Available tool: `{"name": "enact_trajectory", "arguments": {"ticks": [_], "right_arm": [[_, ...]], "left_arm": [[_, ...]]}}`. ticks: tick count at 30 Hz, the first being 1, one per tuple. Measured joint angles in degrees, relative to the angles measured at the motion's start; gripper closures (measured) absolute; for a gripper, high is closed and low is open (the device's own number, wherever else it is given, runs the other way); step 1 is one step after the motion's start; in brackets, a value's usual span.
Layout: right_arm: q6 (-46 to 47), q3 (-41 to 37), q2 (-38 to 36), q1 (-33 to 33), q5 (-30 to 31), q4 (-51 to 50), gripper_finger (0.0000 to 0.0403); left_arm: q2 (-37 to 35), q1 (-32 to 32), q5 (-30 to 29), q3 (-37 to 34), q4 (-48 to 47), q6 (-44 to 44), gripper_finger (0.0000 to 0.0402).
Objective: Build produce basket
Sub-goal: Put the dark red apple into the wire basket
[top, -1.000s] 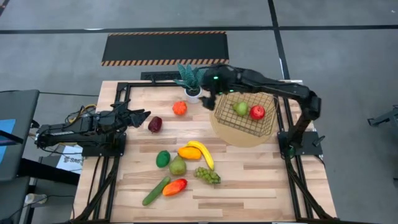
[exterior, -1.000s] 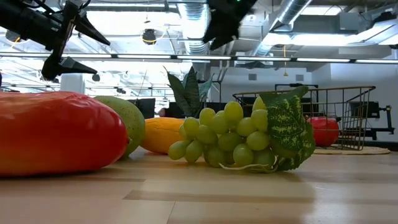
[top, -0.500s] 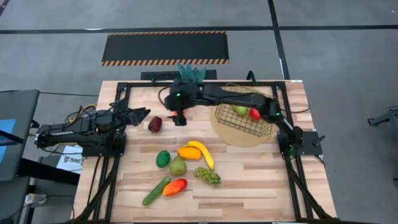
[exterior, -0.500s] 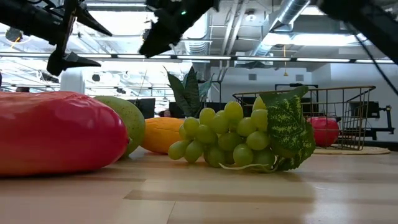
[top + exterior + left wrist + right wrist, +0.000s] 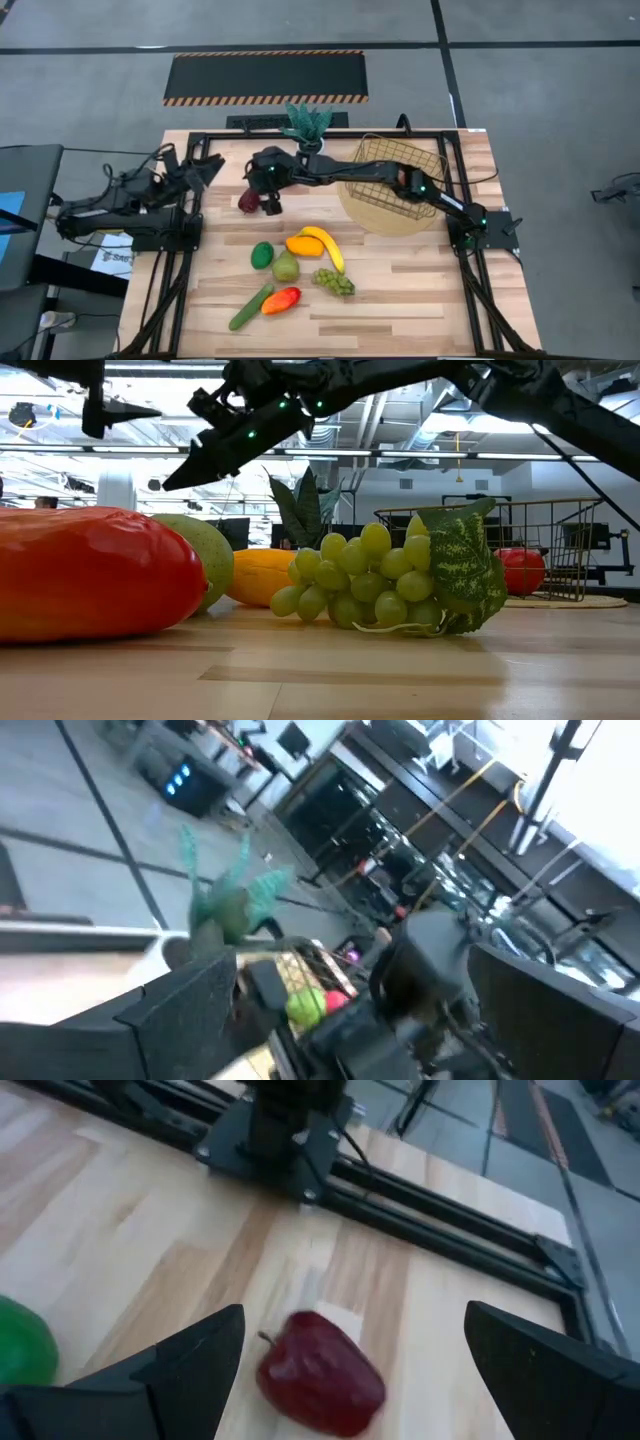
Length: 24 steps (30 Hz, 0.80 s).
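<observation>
I have the right pincer (image 5: 266, 200) stretched far across the worktop (image 5: 400, 290), hanging over the dark red plum (image 5: 250, 200) with its fingers spread wide, one to each side of the fruit in the right wrist view and nothing between them but the plum (image 5: 320, 1387) below. I judge this the reach-and-grasp step for the next piece of produce: the next move calls for lowering until the fingers bracket the plum, closing on it, then carrying it back to the basket (image 5: 395, 180).

The plum is glossy, rounded and slightly pointed, with a short stem; it lies alone on bare wood near the black frame rail (image 5: 440, 1240), well apart from the other fruit. Being smooth and round, it could roll or slip if the fingers close off-centre.

The gold wire basket sits on a round tan mat (image 5: 375, 218) at the right side, already holding a red fruit (image 5: 520, 570). The lime (image 5: 262, 254), pear (image 5: 286, 267), banana (image 5: 328, 247), grapes (image 5: 334, 282), cucumber (image 5: 249, 307) and red-orange pepper (image 5: 282, 299) wait in a cluster toward the front.

The left pincer (image 5: 205, 170) is moving at the left edge, raised and released.
</observation>
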Motion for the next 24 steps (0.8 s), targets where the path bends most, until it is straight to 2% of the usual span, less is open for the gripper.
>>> {"name": "enact_trajectory", "arguments": {"ticks": [3,7,13,18,24], "right_arm": [[2.30,0.09,1.60,0.07,0.40,-0.03,0.0008],[8.04,-0.11,0.83,-0.23,1.21,-8.10,0.0008],[8.31,0.05,-10.84,-1.68,1.21,-27.08,0.0008],[9.43,-0.02,-21.30,-2.54,1.22,-39.42,0.0008],[14.40,0.13,-32.44,-2.10,1.61,-43.39,0.0008]], "left_arm": [[0.30,0.00,-2.04,1.52,-4.24,-0.84,0.0018],[2.17,0.09,-4.54,1.76,-14.89,-7.24,0.0018],[10.04,0.09,-4.38,1.74,-27.59,-15.94,0.0018],[22.24,0.28,0.30,1.25,-27.69,-16.51,0.0018],[40.31,1.77,7.10,1.23,-21.12,-13.99,0.0018]]}}
